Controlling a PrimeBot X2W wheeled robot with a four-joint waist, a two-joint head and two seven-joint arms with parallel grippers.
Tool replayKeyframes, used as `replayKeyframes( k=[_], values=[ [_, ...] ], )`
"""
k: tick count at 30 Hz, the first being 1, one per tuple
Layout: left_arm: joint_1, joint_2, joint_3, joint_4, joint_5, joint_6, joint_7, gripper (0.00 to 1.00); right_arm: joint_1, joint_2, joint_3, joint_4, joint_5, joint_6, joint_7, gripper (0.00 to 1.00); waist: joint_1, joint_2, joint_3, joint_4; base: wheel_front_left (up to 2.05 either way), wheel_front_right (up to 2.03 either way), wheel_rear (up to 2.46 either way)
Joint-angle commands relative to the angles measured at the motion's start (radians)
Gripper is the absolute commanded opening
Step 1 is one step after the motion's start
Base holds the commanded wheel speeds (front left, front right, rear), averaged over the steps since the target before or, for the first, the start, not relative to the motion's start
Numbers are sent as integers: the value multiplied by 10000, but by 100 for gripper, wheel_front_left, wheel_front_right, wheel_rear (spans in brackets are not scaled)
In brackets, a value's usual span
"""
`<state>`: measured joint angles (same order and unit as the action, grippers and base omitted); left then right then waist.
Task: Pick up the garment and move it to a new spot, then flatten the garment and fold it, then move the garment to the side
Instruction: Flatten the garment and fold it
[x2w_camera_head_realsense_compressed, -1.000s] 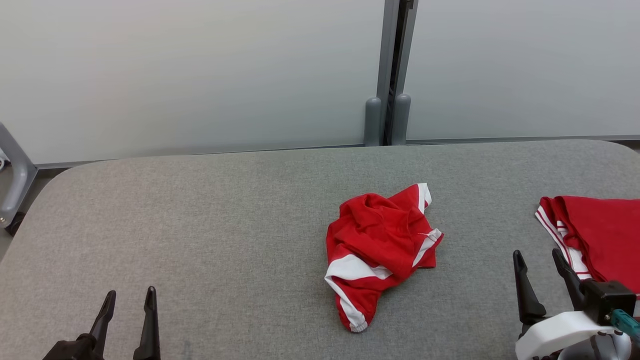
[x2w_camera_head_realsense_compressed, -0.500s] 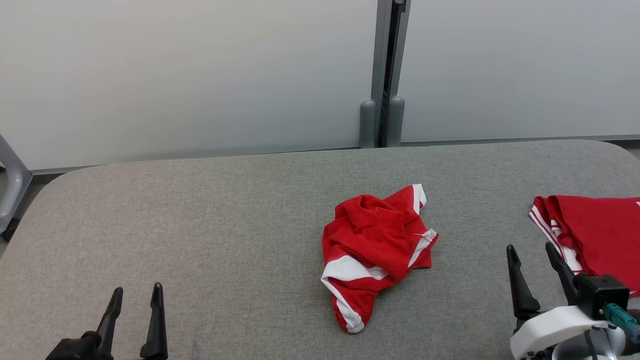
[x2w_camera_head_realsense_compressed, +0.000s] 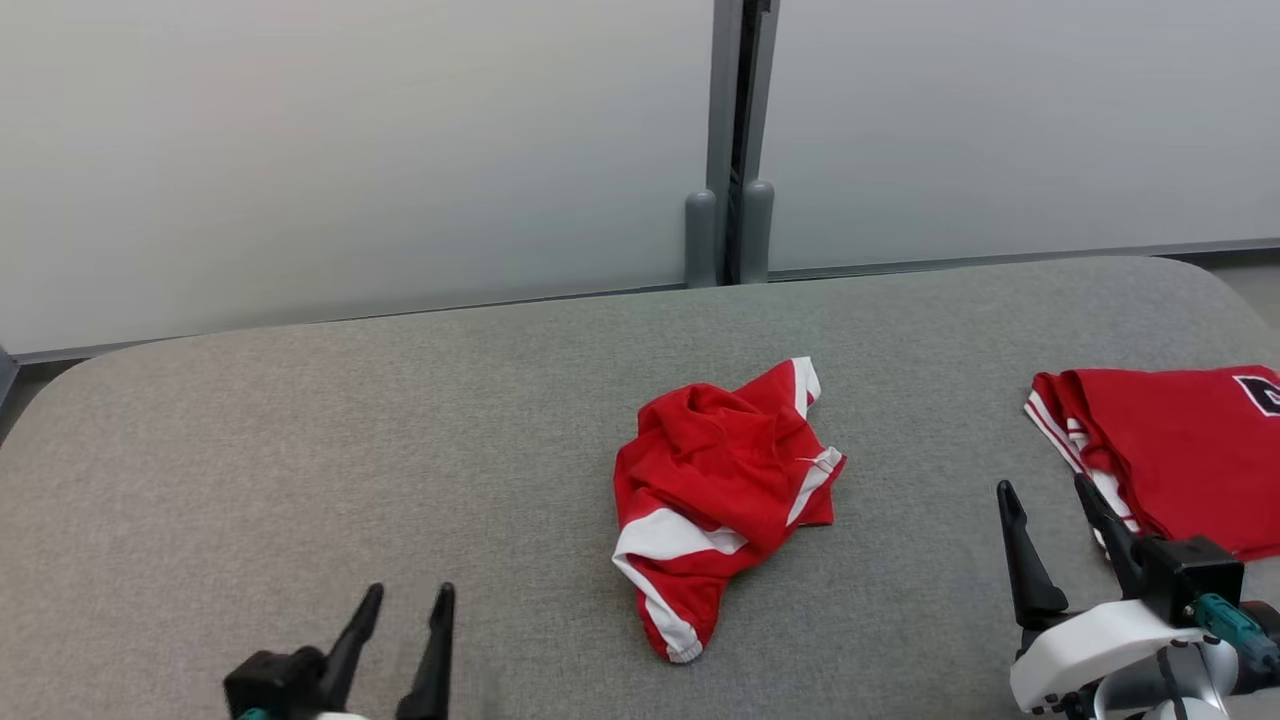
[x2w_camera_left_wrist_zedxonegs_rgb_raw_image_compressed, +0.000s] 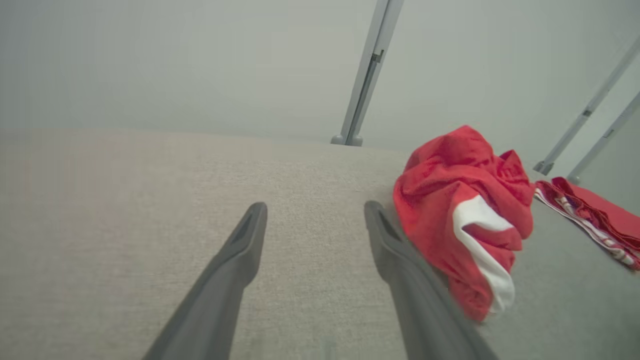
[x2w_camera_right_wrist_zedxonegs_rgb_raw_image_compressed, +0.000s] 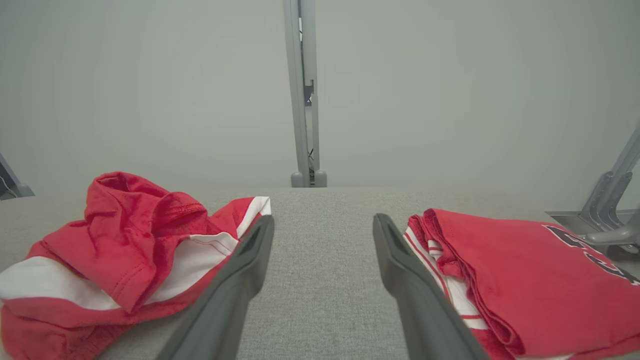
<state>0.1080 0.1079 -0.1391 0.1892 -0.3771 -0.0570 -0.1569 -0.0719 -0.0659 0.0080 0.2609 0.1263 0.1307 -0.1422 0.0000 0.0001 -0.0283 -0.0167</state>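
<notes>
Expect the crumpled red garment (x2w_camera_head_realsense_compressed: 720, 490) to be light and limp; pinch a raised fold. The left fingers (x2w_camera_head_realsense_compressed: 437, 640) and right fingers (x2w_camera_head_realsense_compressed: 1020, 550) stand spread, empty.

The crumpled garment (x2w_camera_head_realsense_compressed: 720, 490) is bright red with broad white bands and a white-striped cuff. The folded garment (x2w_camera_head_realsense_compressed: 1180, 450) is the same red, edged with thin red-and-white stripes, and bears a dark emblem outlined in white. The surface (x2w_camera_head_realsense_compressed: 300, 450) is a mottled mid-grey weave. The left gripper (x2w_camera_head_realsense_compressed: 411, 592) and right gripper (x2w_camera_head_realsense_compressed: 1042, 485) have black fingers; the right one's wrist housing (x2w_camera_head_realsense_compressed: 1090, 640) is white with a teal fitting (x2w_camera_head_realsense_compressed: 1225, 618). The wall panels (x2w_camera_head_realsense_compressed: 350, 150) are pale grey-white, the post (x2w_camera_head_realsense_compressed: 728, 140) between them darker grey.
</notes>
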Motion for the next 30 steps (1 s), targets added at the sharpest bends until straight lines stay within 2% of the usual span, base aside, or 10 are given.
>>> replayKeyframes(
  k=[1,13,19,23,24,25,30],
  values=[
    [-309,-67,-250,239,-107,-137,142,100,-21,-70,-15,-60,80,2,22,100,0,-1,143,-285,0,0,0],
    [-1777,-451,-1995,2408,-875,-634,1151,100,-256,-74,38,-83,94,2,-35,100,0,-1,876,-1694,0,0,0],
    [-2246,-491,-2480,2998,-1541,-714,1798,100,-388,-24,61,55,155,2,-228,100,0,-1,1163,-2125,0,0,0],
    [-2524,-508,-2689,3133,-1817,-744,1788,100,-452,9,71,233,190,2,-348,100,0,-1,1231,-2221,0,0,0],
    [-2629,-509,-2728,3108,-1790,-746,1660,46,-465,13,70,278,193,2,-379,100,0,-1,1241,-2222,0,0,0],
    [-2724,-508,-2755,3082,-1736,-747,1531,0,-475,16,67,313,198,2,-387,100,0,-1,1245,-2214,0,0,0],
    [-3247,-486,-2935,2903,-1442,-738,1072,0,-607,44,142,516,232,2,-518,100,0,-1,1215,-2033,0,0,0]
  ],
)
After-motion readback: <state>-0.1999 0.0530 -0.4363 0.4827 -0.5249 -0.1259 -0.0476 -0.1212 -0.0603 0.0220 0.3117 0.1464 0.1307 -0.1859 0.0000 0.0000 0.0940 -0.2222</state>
